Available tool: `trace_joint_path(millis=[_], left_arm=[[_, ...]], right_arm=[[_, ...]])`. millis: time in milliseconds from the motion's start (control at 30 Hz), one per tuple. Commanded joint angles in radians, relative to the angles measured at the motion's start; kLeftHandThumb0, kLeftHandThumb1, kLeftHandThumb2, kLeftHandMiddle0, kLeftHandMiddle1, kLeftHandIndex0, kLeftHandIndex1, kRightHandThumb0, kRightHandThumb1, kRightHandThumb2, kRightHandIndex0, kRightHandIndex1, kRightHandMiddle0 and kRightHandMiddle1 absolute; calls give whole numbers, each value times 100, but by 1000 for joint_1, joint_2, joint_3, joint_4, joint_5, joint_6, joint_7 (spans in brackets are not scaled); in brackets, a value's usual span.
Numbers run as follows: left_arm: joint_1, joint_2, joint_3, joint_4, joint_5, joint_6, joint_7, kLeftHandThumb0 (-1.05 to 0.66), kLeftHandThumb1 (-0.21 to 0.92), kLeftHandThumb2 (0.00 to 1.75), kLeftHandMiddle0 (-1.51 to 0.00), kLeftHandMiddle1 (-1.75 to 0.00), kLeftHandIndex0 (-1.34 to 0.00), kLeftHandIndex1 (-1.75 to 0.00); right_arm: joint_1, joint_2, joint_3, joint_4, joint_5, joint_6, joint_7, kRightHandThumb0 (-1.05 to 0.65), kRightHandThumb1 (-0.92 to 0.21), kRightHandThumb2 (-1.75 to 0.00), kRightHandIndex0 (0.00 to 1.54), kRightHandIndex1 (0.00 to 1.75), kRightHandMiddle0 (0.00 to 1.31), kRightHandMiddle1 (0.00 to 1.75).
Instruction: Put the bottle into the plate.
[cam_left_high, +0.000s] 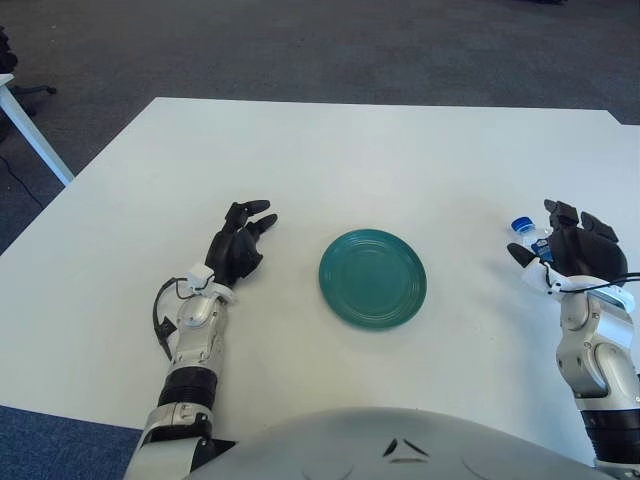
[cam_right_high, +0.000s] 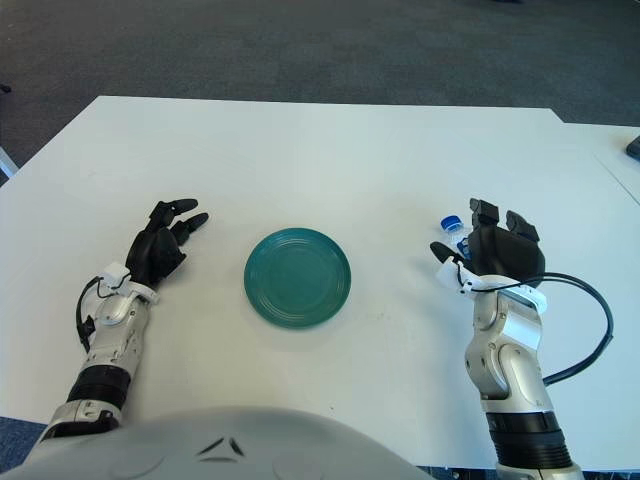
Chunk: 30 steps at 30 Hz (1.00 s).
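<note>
A white table (cam_left_high: 330, 150) stands on dark grey carpet (cam_left_high: 300, 45).

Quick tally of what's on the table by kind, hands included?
Round teal plate: 1
Clear plastic bottle with blue cap: 1, mostly hidden behind the right hand
Black three-finger robot hands: 2, left hand, right hand
Total: 4

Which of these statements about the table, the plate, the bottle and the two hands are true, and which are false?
1. The green plate has nothing on it. True.
2. The bottle has a red cap. False: its cap is blue.
3. The right hand is at the bottle, right of the plate. True.
4. The left hand holds the bottle. False: it holds nothing, left of the plate.
5. The table is black. False: it is white.
</note>
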Motion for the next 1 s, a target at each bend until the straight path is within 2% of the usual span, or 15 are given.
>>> trace_joint_path(millis=[0, 167, 433, 967], left_arm=[[57, 9, -6, 7, 17, 78, 18, -57, 92, 102, -33, -46, 0, -107], [63, 10, -8, -10, -1, 94, 6, -58, 92, 99, -33, -46, 0, -106], [69, 2, -8, -21, -6, 83, 15, -58, 92, 99, -34, -44, 0, -105], [73, 9, -13, -37, 4, 89, 23, -58, 92, 101, -35, -44, 0, -106]], right_arm=[[-45, 23, 0, 28, 10, 35, -12, -105, -92, -80, 18, 3, 0, 42], [-87, 54, 6, 65, 7, 85, -41, -105, -92, -81, 21, 4, 0, 40], [-160, 102, 16, 159, 11, 178, -93, -105, -92, -79, 28, 7, 0, 57], [-210, 147, -1, 220, 55, 279, -166, -105, -92, -77, 25, 4, 0, 60]])
